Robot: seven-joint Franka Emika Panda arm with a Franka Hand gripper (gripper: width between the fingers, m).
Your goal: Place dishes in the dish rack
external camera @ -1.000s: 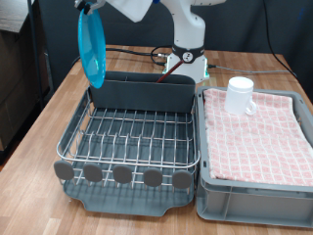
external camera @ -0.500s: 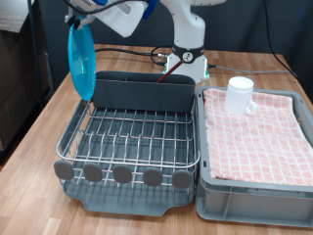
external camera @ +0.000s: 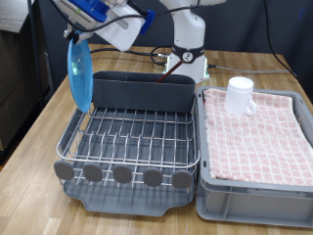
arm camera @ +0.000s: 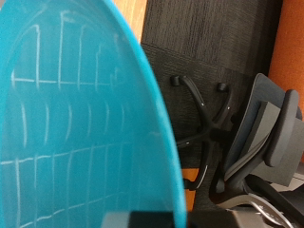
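Lowered and turned edge-on since earlier, light-blue plate (external camera: 79, 70) hangs clamped in gripper (external camera: 73, 35) above dish rack (external camera: 132, 142)'s left edge; mug (external camera: 241, 95) on cloth (external camera: 259, 132).

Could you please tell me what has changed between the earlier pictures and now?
The gripper carried the light-blue plate toward the exterior view's left and lower, turning it more edge-on; it now hangs on edge over the dish rack's left rear corner. The white mug stayed on the pink checked cloth.
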